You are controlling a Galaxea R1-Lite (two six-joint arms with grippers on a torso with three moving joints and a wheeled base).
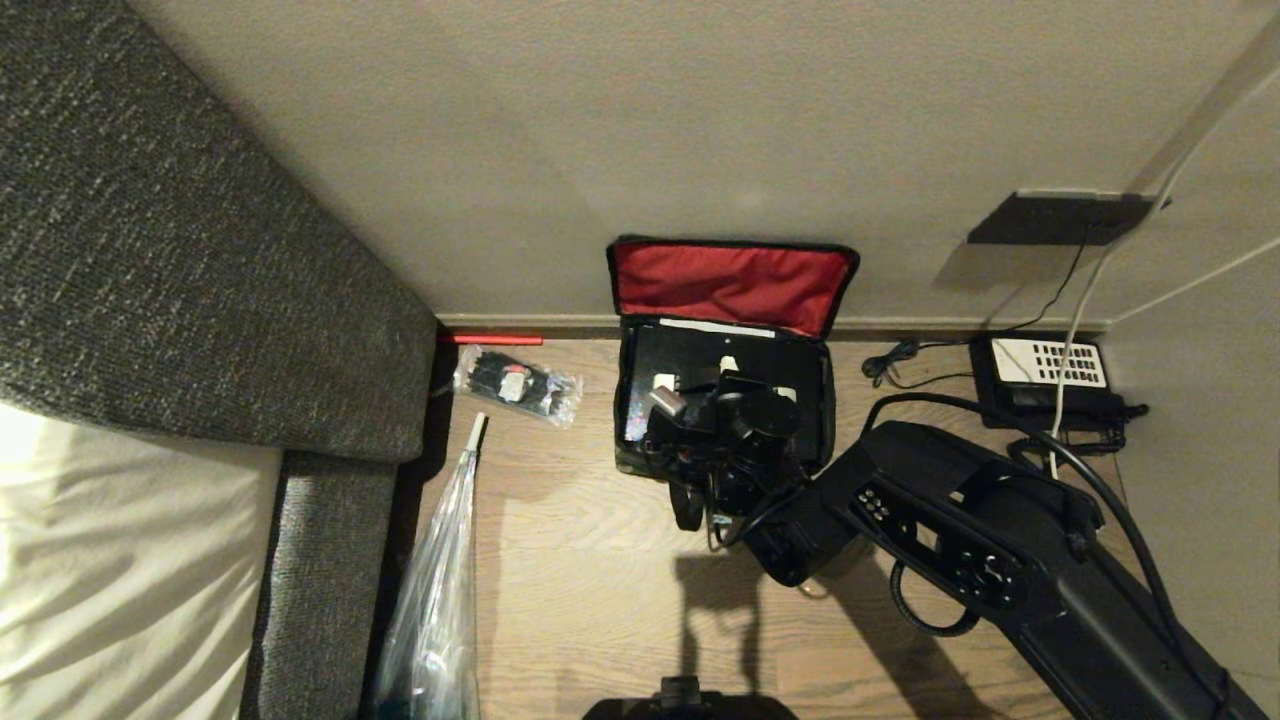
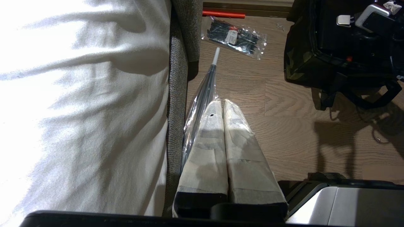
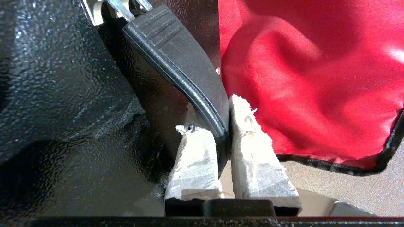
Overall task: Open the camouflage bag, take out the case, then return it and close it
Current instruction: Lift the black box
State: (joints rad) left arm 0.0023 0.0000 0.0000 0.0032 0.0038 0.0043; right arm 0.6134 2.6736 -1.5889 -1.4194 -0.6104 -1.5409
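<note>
At the upper middle of the head view, the camouflage bag (image 1: 628, 440) stands open on the wooden floor (image 1: 580, 560), its red-lined lid (image 1: 730, 285) thrown back against the wall (image 1: 640, 120). Inside it lies the case (image 1: 690, 355), flat and black, filling nearly the whole width of the bag, with small white labels on its top.

Over the near half of the bag sits the right gripper (image 3: 224, 134). In the right wrist view its two tape-wrapped fingers (image 3: 252, 151) are nearly closed and pinch a curved black handle (image 3: 176, 60) on the case, one finger on each side of it, with the red lining just beside them. The left gripper (image 2: 222, 105) hangs at the lower left, near the side of the bed (image 2: 79, 104), its fingers pressed together on nothing.

Left of the bag, with bare floor between, lies a clear packet of cable ties (image 1: 515, 383), and beyond it a red rod (image 1: 490, 339) along the skirting. A long plastic-wrapped pole (image 1: 440, 590) runs down the lower left beside the grey bed frame (image 1: 330, 560). To the right of the bag, a telephone (image 1: 1045, 375) sits in the corner with cords trailing on the floor, and the right arm (image 1: 980, 540) crosses the lower right. Bare floor lies open in front of the bag, toward the bottom middle.
</note>
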